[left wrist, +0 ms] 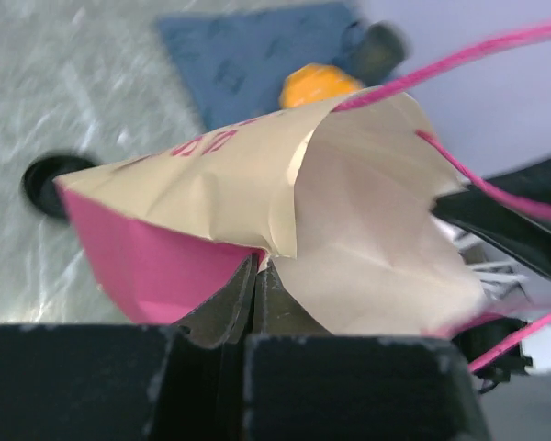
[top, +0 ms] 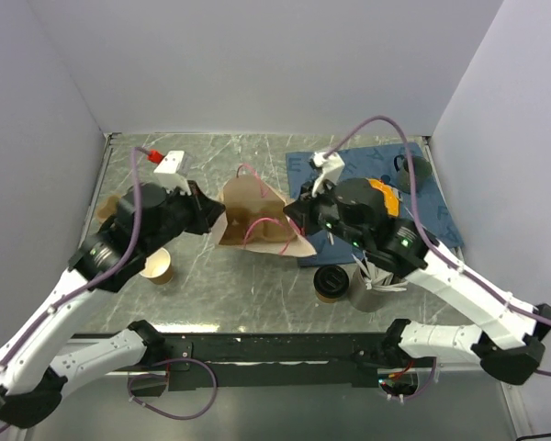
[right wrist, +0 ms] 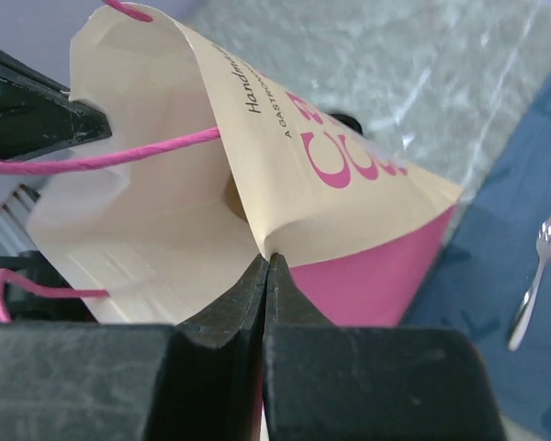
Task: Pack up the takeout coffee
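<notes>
Pinching the paper bag [top: 248, 197] at opposite rim edges, the left gripper [left wrist: 257, 268] and right gripper [right wrist: 268, 263] were both clamped onto it. A harder outward pull risked tearing the thin paper. The coffee [top: 331, 283] stood outside the bag, beside the right arm. Counted: one bag, one lidded coffee, one open cup [top: 158, 268], one loose fork [right wrist: 535, 276].

Tan paper bag [right wrist: 349, 175] lettered pink, blue mat [top: 438, 209], black-lidded takeout coffee [top: 331, 282].

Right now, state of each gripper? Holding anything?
Left gripper: closed, fingers pinching an edge of the brown kraft paper bag with pink sides.
Right gripper: closed, pinching the same bag's other side.
</notes>
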Action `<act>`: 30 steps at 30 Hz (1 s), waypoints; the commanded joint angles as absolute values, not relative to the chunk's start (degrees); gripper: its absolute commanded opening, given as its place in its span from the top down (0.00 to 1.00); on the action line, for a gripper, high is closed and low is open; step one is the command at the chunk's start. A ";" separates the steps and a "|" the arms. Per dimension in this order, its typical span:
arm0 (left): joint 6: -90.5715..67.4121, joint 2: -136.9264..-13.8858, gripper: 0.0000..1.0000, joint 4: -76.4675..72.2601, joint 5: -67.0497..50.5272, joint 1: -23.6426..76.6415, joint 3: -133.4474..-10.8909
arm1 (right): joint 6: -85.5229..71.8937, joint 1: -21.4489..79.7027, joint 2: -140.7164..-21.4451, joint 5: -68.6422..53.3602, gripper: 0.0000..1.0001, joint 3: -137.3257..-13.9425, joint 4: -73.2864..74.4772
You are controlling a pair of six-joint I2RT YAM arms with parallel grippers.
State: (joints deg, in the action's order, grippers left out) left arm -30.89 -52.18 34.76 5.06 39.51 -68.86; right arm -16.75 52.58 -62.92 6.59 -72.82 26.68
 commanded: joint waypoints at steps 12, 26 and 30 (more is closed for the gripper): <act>-24.78 -33.57 0.48 20.37 -8.97 39.64 -46.05 | -4.66 52.73 -52.21 -6.85 1.00 -48.78 4.39; -30.32 -36.38 0.36 42.18 -0.18 39.64 -60.63 | -9.83 54.05 -51.94 -3.45 1.00 -47.72 8.34; -30.32 -39.63 0.34 48.59 6.41 39.64 -66.35 | -12.21 54.14 -53.96 -3.08 1.00 -51.67 10.46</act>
State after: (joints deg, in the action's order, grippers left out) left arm -29.47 -36.99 42.61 0.14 39.46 -60.45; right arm -9.02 53.76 -52.49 -5.45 -47.20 9.32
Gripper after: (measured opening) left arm 0.638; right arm 0.005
